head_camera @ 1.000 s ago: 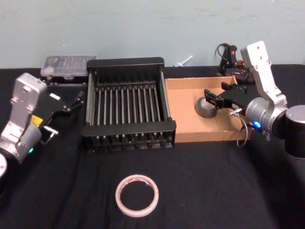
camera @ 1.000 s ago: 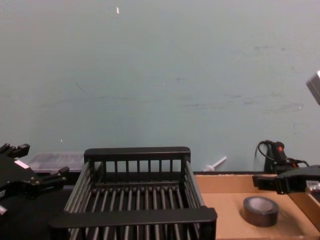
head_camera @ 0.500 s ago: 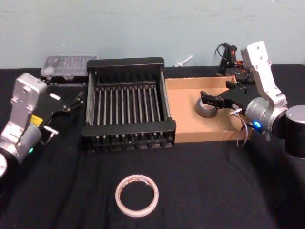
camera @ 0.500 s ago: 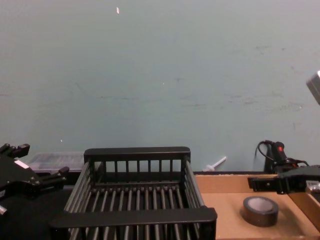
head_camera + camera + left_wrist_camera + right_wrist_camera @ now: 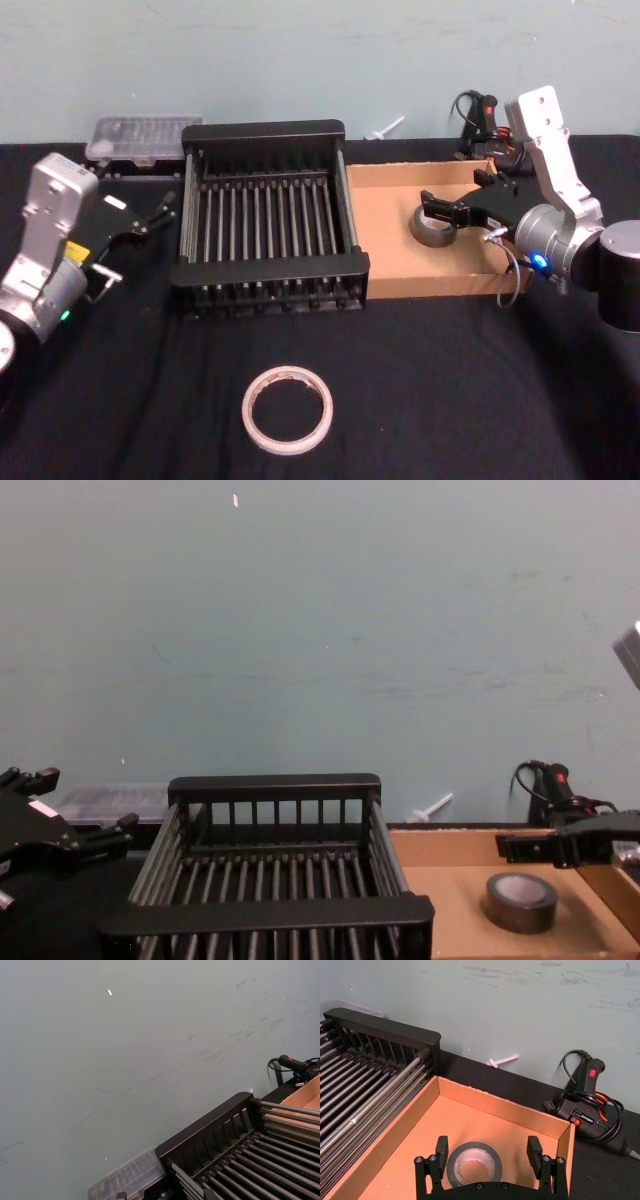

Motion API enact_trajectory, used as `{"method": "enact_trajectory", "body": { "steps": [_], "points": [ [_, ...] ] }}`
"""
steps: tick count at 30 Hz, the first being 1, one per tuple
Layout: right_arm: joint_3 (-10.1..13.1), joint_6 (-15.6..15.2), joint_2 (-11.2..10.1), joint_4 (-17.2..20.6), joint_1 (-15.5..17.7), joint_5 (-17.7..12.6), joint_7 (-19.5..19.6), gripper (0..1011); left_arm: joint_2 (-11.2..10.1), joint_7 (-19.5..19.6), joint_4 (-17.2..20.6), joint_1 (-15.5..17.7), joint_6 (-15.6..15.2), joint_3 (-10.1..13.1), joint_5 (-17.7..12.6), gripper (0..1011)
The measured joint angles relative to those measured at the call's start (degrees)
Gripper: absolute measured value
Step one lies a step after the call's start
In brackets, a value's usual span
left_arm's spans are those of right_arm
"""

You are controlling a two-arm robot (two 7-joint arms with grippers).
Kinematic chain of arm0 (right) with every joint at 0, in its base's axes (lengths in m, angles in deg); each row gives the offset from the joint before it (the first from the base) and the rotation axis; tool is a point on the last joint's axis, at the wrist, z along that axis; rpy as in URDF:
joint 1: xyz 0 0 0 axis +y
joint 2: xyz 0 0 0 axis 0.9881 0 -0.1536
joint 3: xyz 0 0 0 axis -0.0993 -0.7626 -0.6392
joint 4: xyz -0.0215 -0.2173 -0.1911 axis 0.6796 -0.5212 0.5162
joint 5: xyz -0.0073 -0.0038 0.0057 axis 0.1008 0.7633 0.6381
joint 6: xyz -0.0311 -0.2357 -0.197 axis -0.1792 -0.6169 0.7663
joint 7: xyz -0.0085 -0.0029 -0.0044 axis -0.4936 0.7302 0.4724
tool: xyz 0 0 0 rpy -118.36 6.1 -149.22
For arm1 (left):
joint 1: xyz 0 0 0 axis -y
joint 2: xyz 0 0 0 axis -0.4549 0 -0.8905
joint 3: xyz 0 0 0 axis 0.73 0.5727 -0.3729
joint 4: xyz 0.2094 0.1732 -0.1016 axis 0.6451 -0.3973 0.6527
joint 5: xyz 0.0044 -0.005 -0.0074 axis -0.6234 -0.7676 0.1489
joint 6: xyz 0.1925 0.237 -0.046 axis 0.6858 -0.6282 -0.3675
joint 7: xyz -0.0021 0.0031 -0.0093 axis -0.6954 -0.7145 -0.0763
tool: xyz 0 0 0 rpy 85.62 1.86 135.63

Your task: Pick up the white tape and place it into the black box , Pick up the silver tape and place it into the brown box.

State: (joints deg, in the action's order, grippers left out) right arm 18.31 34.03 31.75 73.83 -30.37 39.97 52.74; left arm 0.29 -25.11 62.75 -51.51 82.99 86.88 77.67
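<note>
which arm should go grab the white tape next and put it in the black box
Probably left. The white tape lies on the table in front of the black box, a little left of centre. The left gripper hangs free beside that box; the right gripper is over the silver tape in the brown box.

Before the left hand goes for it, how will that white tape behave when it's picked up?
The white tape lies flat on the cloth, so it probably won't roll. It looks thin-walled with a big open centre, so likely light and a bit flexible. Its low profile may make gripping the edge tricky.
</note>
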Motion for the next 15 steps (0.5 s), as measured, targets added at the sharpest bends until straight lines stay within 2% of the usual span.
{"method": "enact_trajectory", "body": {
  "steps": [9,15],
  "points": [
    [1.0,2.1,-0.9,2.6,2.1,0.3,-2.2,1002,0.0,0.0,0.0,0.0,0.0,0.0,0.0,1001],
    [1.6,4.5,-3.7,7.6,5.8,-0.3,-5.4,1002,0.0,0.0,0.0,0.0,0.0,0.0,0.0,1001]
  ]
}}
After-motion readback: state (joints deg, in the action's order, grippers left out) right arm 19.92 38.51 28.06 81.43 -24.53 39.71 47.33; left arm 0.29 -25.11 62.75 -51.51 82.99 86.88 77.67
